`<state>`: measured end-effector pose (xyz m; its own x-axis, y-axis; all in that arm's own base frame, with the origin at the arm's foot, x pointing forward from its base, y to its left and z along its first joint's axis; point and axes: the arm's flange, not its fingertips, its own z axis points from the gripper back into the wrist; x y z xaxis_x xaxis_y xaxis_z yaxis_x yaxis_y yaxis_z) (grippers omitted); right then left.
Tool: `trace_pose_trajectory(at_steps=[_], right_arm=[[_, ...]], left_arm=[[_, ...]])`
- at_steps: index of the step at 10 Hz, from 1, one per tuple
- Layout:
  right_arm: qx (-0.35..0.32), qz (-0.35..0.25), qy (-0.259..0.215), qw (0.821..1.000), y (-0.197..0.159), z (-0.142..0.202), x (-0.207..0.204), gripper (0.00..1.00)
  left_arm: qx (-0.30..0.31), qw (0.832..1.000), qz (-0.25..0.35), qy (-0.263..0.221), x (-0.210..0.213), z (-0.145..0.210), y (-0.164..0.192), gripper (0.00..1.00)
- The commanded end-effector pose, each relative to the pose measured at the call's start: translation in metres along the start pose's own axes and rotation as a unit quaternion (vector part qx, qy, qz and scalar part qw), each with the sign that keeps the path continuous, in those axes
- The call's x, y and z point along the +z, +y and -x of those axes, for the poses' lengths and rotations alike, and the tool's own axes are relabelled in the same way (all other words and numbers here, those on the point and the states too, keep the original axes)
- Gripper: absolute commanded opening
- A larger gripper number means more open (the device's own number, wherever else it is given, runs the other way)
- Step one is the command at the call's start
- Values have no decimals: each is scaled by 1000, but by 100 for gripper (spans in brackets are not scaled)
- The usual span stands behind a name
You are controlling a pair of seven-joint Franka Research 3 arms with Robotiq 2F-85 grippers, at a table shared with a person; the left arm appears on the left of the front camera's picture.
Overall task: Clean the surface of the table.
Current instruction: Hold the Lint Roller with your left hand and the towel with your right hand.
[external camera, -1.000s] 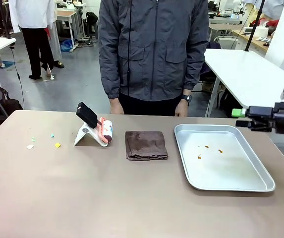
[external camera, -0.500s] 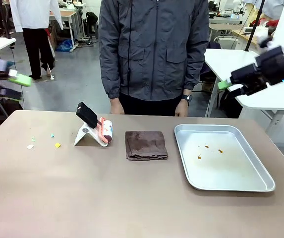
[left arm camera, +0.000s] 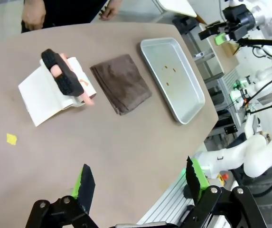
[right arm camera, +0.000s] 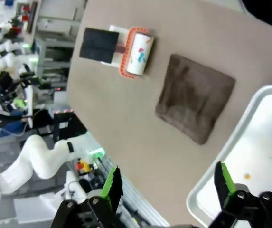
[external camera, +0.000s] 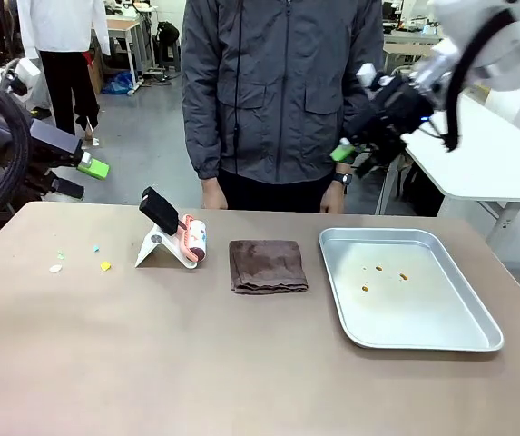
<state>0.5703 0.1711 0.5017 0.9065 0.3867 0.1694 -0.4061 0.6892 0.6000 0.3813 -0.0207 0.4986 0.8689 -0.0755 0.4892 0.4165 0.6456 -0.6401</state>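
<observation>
Two grippers hang above the table (external camera: 241, 363), both with nothing between the fingers. The left gripper (external camera: 83, 179) is off the table's left far corner, its green-padded fingers set wide apart, as the left wrist view confirms (left arm camera: 139, 183). The right gripper (external camera: 348, 156) is raised beyond the far edge, in front of the person's (external camera: 282, 91) arm; in the right wrist view (right arm camera: 167, 185) its fingers likewise stand well apart.

The table is a wide rectangular top, smooth, matte, brownish-taupe, spanning the whole foreground.

- Cloth (external camera: 268, 265): dark brown, soft nap, folded roughly square, lying flat near the centre.
- Lint roller (external camera: 193, 240): white roll with coloured marks in a pinkish-orange frame, black handle tilted upward, resting on a folded white stand (external camera: 155, 247) just left of the cloth.
- Tray (external camera: 432, 313): shiny metal, rectangular, rounded corners, raised rim, right of the cloth and apart from it. A few small orange crumbs (external camera: 377, 269) lie on its floor.
- Scraps (external camera: 105, 266): small yellow, white, green and blue bits scattered on the bare top to the left of the stand.

The person stands at the far edge in a dark grey zipped jacket, both hands low near the table rim. A white-topped table (external camera: 477, 154) stands behind, at right.
</observation>
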Motion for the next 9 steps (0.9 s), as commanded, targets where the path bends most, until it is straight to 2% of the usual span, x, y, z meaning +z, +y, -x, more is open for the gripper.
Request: trace_pose_trajectory(at_steps=[1, 2, 3, 9], right_arm=[[-15, 11, 55, 998, 11, -34, -14, 100], [-12, 16, 55, 998, 11, -35, -23, 100], [-6, -5, 25, 1000, 5, -18, -21, 100], [-6, -5, 25, 1000, 5, -18, -21, 100]], left_arm=[[6, 1000, 6, -10, 11, -7, 3, 100], [12, 1000, 18, -8, 10, -8, 7, 100], [7, 1000, 3, -5, 4, -1, 6, 100], [7, 1000, 3, -5, 4, -1, 6, 100]])
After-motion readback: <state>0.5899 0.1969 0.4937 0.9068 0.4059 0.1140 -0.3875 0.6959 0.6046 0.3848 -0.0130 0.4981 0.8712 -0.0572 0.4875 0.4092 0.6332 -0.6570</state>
